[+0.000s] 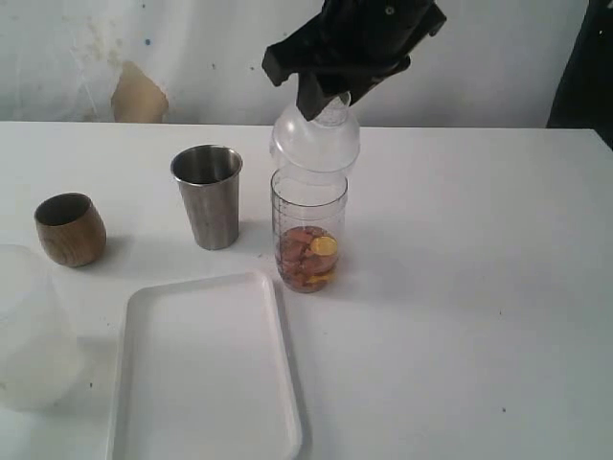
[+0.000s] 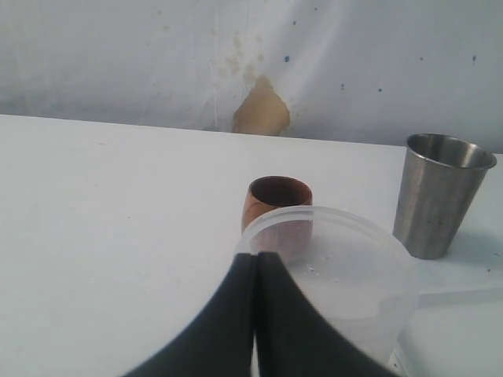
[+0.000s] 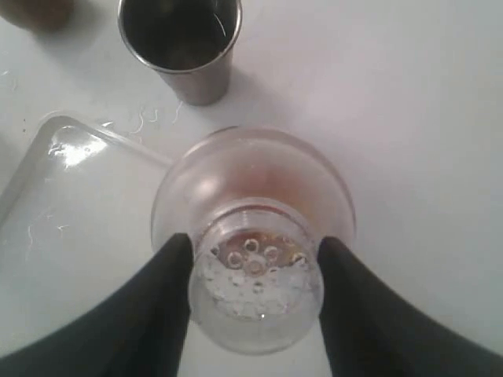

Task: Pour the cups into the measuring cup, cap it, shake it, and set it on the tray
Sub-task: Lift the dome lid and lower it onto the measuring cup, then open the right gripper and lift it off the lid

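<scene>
Left tool point(image 2: 256, 259) closed, empty. Measuring cup point(image 1: 308, 230) upright on bench point(image 1: 479, 287), right of steel tumbler point(image 1: 207, 195), near tray point(image 1: 201, 374) far corner. Part-filled, likely light, thin slippery plastic, tippy. Right tool point(image 3: 255, 245) clamps cap point(image 1: 314, 144) knob over cup rim; not yet seated. For shake, grip cylinder mid-body.

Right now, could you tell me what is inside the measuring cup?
The measuring cup holds reddish-brown and yellow pieces at its bottom. The cap, gripped by the right claw, is just above its mouth.

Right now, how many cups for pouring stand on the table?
3: the wooden cup at the left, the steel tumbler between it and the measuring cup, and the translucent plastic cup at the left edge.
</scene>
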Available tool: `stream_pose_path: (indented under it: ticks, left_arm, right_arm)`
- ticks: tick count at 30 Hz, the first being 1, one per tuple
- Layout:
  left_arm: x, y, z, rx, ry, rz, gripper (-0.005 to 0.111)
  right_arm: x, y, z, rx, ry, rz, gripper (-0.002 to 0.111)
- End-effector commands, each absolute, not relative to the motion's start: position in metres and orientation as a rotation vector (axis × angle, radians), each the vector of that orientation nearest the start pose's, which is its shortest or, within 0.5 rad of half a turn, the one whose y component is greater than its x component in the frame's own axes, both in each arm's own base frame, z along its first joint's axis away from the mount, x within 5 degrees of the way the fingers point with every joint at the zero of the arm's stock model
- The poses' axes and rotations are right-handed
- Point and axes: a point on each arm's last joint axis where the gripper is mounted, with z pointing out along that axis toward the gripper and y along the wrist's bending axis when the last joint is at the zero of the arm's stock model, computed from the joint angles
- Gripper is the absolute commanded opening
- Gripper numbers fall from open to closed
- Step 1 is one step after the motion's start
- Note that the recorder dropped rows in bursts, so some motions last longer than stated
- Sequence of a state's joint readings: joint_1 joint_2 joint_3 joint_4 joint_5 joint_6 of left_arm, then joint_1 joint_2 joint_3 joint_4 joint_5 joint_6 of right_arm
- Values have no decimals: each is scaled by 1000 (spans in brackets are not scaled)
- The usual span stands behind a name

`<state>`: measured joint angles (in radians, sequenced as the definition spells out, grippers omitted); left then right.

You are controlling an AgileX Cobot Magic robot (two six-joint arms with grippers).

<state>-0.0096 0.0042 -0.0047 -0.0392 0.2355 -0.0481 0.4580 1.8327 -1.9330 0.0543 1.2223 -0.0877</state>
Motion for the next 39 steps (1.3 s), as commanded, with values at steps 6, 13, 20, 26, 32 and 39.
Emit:
stream_pose_path:
  ticks: [6,13,20,26,32,39]
  left_arm:
    - [55,-2,192,-50,1717,-78,0]
    - [55,-2,192,-50,1717,-78,0]
    - [55,-2,192,-50,1717,-78,0]
    - [55,-2,192,-50,1717,-78,0]
    - [55,-2,192,-50,1717,-78,0]
    - [55,-2,192,-50,1717,-78,0]
  right_arm:
    - [369,185,356,-739,2554,163,0]
    - [380,187,345,-751,2567,111,0]
    - [387,191,340,-748,2567,112,0]
    - [390,194,332,-752,2588,126,0]
    - [391,194,331,-753,2589,118,0]
    - [393,195,326,-756,2601,118,0]
